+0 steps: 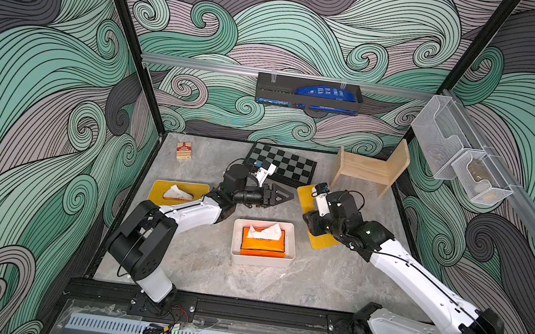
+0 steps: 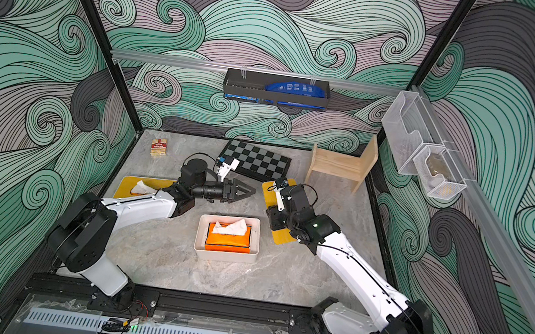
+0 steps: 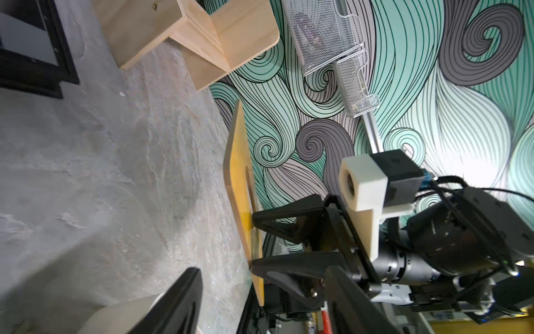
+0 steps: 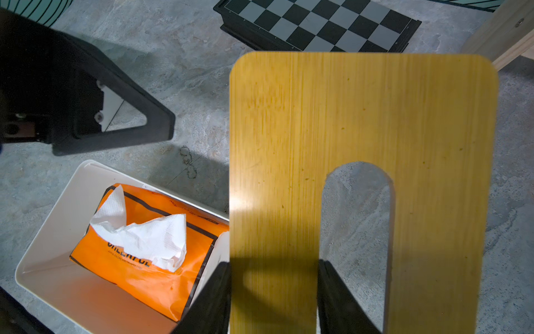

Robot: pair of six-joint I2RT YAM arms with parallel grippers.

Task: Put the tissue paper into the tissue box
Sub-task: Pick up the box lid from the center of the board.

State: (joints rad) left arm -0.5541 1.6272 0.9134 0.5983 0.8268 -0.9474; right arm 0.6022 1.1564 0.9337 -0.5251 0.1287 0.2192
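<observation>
The white tissue box [image 1: 260, 261] stands open at mid-table in both top views, its rim also showing in the right wrist view [image 4: 57, 202]. Inside lies the orange tissue paper pack [image 1: 263, 244] [image 4: 150, 271] with a white tissue [image 4: 144, 231] sticking out. My right gripper [image 4: 274, 289] is shut on a strip of the yellow slotted lid [image 4: 361, 115], held just right of the box. My left gripper [image 1: 285, 196] hovers behind the box, open, with nothing between its fingers [image 3: 185, 303].
A second tissue pack [image 1: 178, 194] lies on another yellow board [image 1: 195, 187] at the left. At the back are a chessboard [image 1: 281, 168], a wooden chair [image 1: 371, 169] and a small card box [image 1: 184, 150]. Mesh baskets [image 1: 453, 157] hang on the right wall.
</observation>
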